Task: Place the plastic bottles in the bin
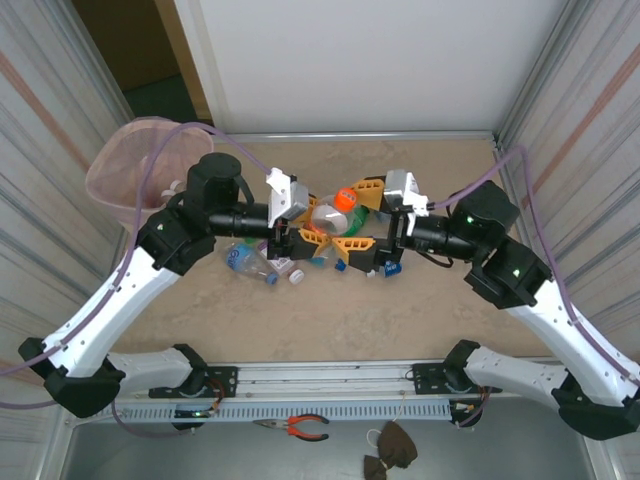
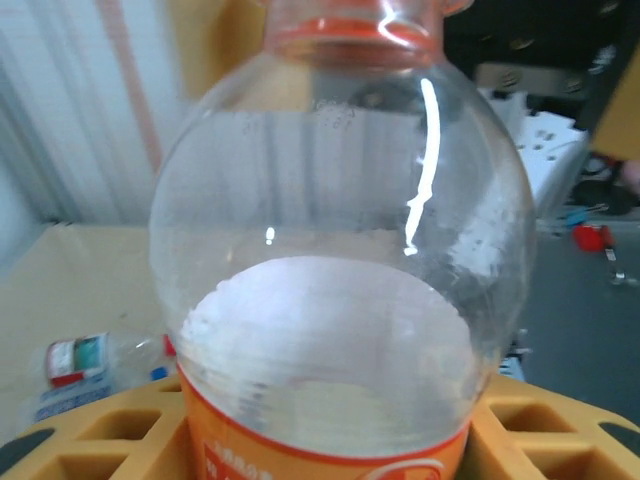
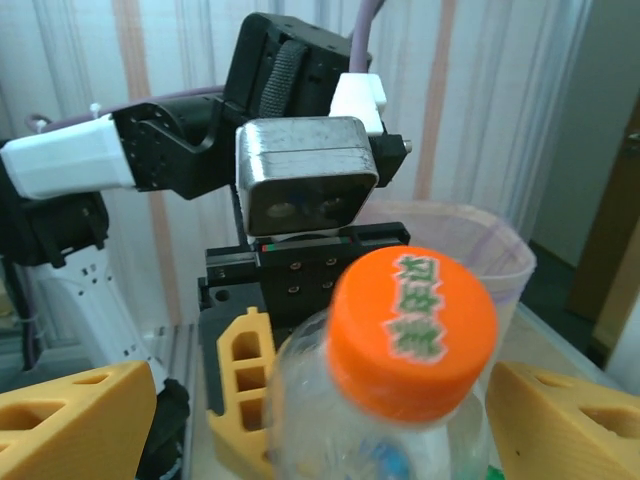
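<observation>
The left end effector (image 1: 312, 220) is gripping the orange-capped bottle (image 1: 333, 212) above the middle of the bench (image 1: 420, 330). In the left wrist view its yellow fingers (image 2: 100, 440) are pressing on both sides of the orange label. The clear round shoulder of the bottle is covering most of that picture, so the fingers are being cut off at the lower edge.

The right end effector (image 1: 358, 218) is standing open around the cap end of the same bottle. In the right wrist view its two yellow fingers (image 3: 70, 415) are standing wide on either side of the orange cap (image 3: 412, 330), and I cannot see them touching it.

From above, both end effectors are meeting over the pile of plastic bottles (image 1: 330, 255) and hiding much of it; a bit of green and some blue and white caps are among what is showing there. A clear bottle with a blue label (image 1: 250, 262) is lying on the bench just beside the left arm. Another bottle with a red and teal label (image 2: 80, 362) is appearing blurred in the left wrist view.

The bin (image 1: 130, 170), lined with a pink bag, is standing at the far left, well apart from the held bottle. The left arm is partly covering it, and what is lying inside is hard to tell.
</observation>
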Robot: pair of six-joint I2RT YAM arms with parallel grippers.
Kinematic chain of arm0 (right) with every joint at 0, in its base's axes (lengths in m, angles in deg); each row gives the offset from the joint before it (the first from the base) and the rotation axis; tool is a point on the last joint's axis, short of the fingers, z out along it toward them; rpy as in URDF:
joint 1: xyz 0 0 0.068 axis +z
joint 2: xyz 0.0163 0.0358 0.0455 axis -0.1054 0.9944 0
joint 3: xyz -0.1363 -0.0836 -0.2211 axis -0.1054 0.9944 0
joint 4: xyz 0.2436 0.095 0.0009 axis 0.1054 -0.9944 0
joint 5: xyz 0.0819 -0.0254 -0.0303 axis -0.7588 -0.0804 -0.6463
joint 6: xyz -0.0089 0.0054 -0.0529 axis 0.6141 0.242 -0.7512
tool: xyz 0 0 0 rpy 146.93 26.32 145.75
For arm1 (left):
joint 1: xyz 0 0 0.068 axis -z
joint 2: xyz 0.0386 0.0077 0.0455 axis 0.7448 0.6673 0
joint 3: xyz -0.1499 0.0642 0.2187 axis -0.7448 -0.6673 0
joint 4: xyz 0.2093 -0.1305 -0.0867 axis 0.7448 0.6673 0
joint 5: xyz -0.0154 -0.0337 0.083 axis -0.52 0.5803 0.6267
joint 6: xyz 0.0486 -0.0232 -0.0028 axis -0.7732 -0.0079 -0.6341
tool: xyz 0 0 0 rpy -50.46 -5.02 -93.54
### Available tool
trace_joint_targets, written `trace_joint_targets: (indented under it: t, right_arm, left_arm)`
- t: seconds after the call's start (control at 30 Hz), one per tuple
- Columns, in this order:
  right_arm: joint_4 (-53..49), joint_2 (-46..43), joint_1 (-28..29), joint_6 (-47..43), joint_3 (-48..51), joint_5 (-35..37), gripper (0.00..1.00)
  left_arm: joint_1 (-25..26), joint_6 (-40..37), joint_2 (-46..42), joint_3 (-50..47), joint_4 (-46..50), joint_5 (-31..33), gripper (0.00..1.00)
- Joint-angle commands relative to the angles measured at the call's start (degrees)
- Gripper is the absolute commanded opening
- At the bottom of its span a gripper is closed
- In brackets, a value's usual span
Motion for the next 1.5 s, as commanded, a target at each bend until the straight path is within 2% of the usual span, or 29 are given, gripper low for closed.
trace_joint_targets:
  t: [0.0, 0.17, 0.37, 0.6, 0.8, 1.03, 1.47]
  right_arm:
    - [-0.3, -2.2, 0.2, -1.1, 0.9, 5.6, 0.86]
    - [-0.7, -3.3, 0.1, -1.8, 1.4, 8.8, 0.87]
    - [-0.9, -2.8, -0.2, -2.1, 1.7, 9.3, 0.88]
    - [-0.3, -1.7, -0.2, -2.0, 1.6, 8.2, 0.88]
    - [-0.1, -1.2, -0.2, -1.7, 1.7, 7.8, 0.88]
    - [0.0, -0.6, -0.3, -1.6, 1.7, 7.7, 0.88]
    - [-0.4, -0.5, -0.4, -1.7, 2.1, 7.9, 0.88]
  left_arm:
    - [-0.4, -2.4, -1.0, 4.5, 5.3, 11.4, 0.52]
    - [-6.2, -1.4, 0.1, 9.6, 12.4, 20.0, 0.52]
    - [-18.2, 0.7, 1.3, 15.6, 20.5, 25.1, 0.51]
    - [-35.5, 3.4, 3.2, 19.0, 25.0, 25.5, 0.51]
    - [-46.3, 3.9, 8.7, 22.2, 28.3, 23.3, 0.5]
    - [-50.1, 2.5, 17.4, 24.9, 32.7, 23.1, 0.49]
    - [-50.7, -1.4, 31.7, 22.2, 37.5, 19.0, 0.48]
